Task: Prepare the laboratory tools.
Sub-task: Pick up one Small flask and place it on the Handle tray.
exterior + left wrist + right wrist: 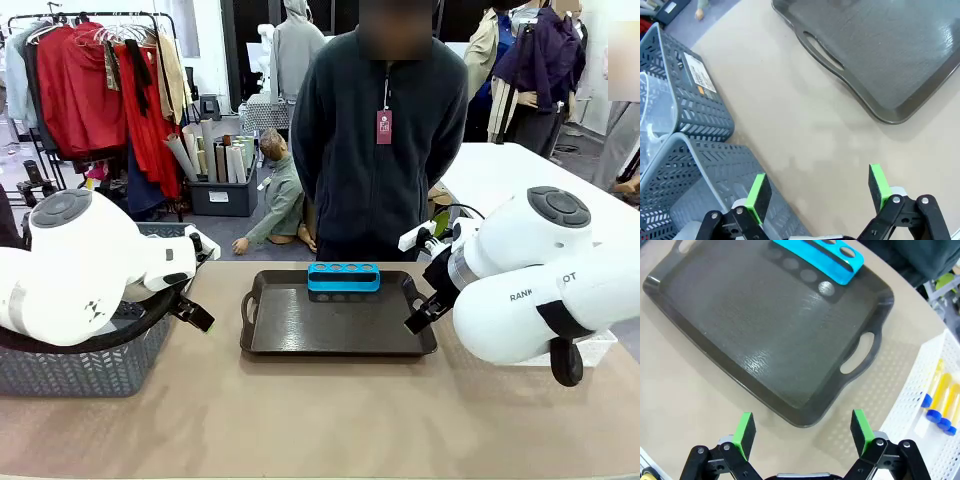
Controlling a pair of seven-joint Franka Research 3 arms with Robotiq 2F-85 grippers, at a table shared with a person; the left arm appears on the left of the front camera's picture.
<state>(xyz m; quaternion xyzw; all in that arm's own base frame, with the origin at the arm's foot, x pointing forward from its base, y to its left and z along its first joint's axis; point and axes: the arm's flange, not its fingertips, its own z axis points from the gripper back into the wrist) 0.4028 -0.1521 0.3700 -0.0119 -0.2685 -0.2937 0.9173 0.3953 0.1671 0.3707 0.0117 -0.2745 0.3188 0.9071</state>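
Note:
Yellow tubes with blue caps point(939, 399) lie in a white mesh bin point(914, 390), to the right of my right gripper point(802, 429). That gripper is open and empty, hovering over the near edge of a dark tray point(755, 325). A blue tube rack point(343, 277) with empty holes stands at the tray's far side point(822, 254). My left gripper point(818, 187) is open and empty over bare table, between the tray point(900, 55) and two grey baskets point(705, 115). A clear plastic vessel point(651, 112) shows inside the farther basket. Seen from the front, the left gripper point(197, 312) and the right gripper point(420, 318) flank the tray point(330, 325).
A person stands at the far side of the table, behind the tray, with no hands in view. A grey basket point(85, 365) sits under the left arm. The white bin point(592, 348) lies under the right arm. Bare tabletop runs along the front.

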